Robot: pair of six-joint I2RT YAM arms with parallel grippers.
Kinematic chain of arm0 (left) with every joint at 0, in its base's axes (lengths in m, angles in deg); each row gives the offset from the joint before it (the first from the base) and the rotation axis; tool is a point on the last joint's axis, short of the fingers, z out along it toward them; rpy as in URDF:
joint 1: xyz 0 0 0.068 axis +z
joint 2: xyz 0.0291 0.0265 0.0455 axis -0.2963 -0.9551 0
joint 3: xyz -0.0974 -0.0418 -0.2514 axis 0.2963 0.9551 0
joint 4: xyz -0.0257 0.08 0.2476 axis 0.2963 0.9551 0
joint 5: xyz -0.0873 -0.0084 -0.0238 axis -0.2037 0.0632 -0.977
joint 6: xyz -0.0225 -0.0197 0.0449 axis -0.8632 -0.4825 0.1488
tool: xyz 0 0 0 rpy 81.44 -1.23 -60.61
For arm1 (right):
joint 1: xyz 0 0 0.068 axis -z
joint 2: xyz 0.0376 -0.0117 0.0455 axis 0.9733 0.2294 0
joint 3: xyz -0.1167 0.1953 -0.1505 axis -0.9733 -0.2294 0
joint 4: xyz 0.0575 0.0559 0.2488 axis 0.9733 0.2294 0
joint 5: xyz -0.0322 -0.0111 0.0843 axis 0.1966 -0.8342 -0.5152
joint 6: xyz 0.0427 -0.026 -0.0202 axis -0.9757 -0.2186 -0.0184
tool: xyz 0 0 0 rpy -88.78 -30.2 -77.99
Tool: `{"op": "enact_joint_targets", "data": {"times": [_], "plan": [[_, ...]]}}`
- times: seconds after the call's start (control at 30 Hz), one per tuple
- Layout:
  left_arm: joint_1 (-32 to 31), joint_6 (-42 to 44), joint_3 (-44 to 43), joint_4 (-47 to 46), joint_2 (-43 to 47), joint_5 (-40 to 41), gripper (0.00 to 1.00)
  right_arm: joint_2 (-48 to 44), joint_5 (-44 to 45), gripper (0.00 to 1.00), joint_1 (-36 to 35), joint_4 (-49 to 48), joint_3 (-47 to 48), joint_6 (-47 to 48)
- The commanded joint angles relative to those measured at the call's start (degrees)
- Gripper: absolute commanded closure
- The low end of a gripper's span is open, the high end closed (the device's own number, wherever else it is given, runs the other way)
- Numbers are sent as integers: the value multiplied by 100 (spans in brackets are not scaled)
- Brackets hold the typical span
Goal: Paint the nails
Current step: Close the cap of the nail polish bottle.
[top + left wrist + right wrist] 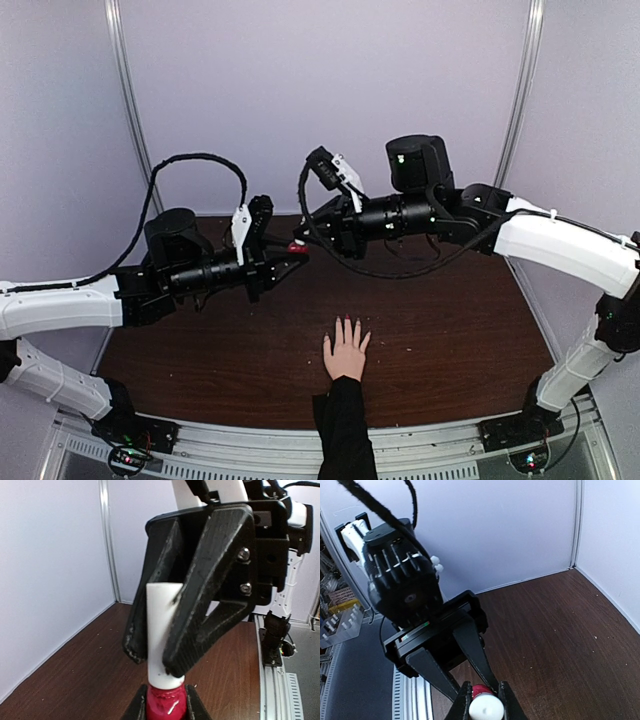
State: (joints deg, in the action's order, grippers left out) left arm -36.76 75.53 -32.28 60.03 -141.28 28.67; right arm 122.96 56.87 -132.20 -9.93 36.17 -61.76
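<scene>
Aloft, red bottle in left tool

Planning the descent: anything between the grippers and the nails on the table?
Nothing visible. Only bare table lies between the nails and the grippers held farther back. The left gripper is shut on the red bottle, the right gripper on its white cap. With the cap on, no brush is out.

Left pincer and right pincer together at a red bottle; pale hand flat on the table.
</scene>
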Motion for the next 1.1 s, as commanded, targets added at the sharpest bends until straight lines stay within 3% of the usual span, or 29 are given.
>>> {"op": "enact_joint_targets", "data": {"times": [0.0,0.27,0.37,0.77,0.87,1.07], "plan": [[-32,108,-241,-715,-110,859,100,521,714,99,-96,38,63,-667],[-23,-2,-298,-735,-212,1363,100,731,1149,96,-96,282,304,-766],[-23,-68,-278,-785,-223,1214,100,705,1017,83,-96,257,306,-769],[-23,-121,-94,-785,-34,477,100,145,696,51,42,24,28,-498],[-10,-118,-75,-779,-8,176,100,-68,247,34,119,-71,-107,-290],[75,-137,-135,-612,58,-599,100,-524,-558,28,210,-35,-328,294]]}}
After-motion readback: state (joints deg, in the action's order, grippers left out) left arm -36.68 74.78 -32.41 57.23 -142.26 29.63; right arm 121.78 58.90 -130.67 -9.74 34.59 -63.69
